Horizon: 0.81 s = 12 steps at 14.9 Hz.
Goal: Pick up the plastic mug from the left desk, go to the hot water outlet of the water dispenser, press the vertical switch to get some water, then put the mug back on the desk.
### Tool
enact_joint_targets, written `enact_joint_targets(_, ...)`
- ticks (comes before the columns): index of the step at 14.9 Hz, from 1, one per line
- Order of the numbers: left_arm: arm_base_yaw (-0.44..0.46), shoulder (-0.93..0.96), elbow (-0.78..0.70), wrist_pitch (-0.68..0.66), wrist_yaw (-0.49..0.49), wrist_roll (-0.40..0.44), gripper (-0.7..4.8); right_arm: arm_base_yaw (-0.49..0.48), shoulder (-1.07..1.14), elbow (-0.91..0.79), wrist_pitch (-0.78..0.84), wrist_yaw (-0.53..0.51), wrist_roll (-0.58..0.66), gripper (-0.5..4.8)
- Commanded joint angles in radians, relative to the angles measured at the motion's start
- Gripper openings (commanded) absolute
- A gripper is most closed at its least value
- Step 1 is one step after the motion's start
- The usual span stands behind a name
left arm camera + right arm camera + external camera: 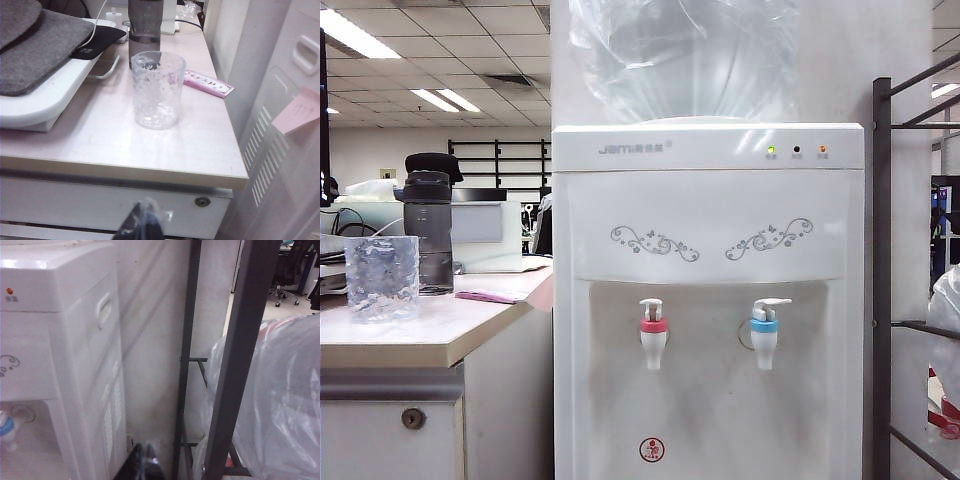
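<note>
Mug (158, 90) stands upright on the counter (115, 150), near its front edge, just in front of the dark bottle (145, 22), well clear of the dispenser (710, 300). Left gripper (142, 225), jaws together and empty, sits above and in front of the counter's front edge, mug straight ahead and below it. Right gripper (145, 462), also closed and empty, faces past the dispenser's far side, so the left arm is nearer.
</note>
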<state>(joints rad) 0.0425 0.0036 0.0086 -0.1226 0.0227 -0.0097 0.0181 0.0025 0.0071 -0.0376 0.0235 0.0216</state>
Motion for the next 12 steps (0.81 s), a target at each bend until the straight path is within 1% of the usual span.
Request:
enact_joint_targets(1,0.002,-0.001,0.002,0.021,-0.003,-0.024,-0.06,-0.001,0.000,-0.003,0.011,0.004,0.004,-0.01)
enact_joint_targets(2,0.002,-0.001,0.003,0.048,0.001,-0.032,-0.06,-0.001,0.000,-0.003,0.012,0.004,0.004,-0.01)
enact_joint_targets(5,0.002,-0.001,0.008,0.157,0.058,-0.032,-0.06,0.000,0.000,0.001,0.014,0.001,0.005,-0.01)
enact_joint_targets(6,0.002,-0.001,0.024,0.144,0.072,-0.033,-0.06,0.001,0.000,0.010,0.012,0.000,0.005,-0.01)
enact_joint_targets(7,0.002,-0.001,0.071,0.116,0.116,-0.060,0.03,0.002,0.000,0.047,0.010,-0.009,0.007,-0.01)
enact_joint_targets(8,0.002,-0.001,0.111,0.115,0.138,-0.082,0.71,0.002,0.000,0.089,0.002,-0.051,0.027,0.02)
enact_joint_targets(9,0.002,-0.001,0.163,0.114,0.152,-0.098,2.25,0.002,0.002,0.136,-0.009,-0.105,0.059,0.72)
enact_joint_targets(10,0.002,0.006,0.233,0.115,0.157,-0.134,3.53,0.002,0.015,0.200,-0.031,-0.163,0.080,2.88)
enact_joint_targets(11,0.002,0.020,0.291,0.110,0.159,-0.150,3.78,0.002,0.029,0.245,-0.049,-0.169,0.098,3.53)
enact_joint_targets(12,0.001,0.056,0.371,0.117,0.179,-0.161,4.02,0.002,0.058,0.323,-0.052,-0.186,0.105,4.02)
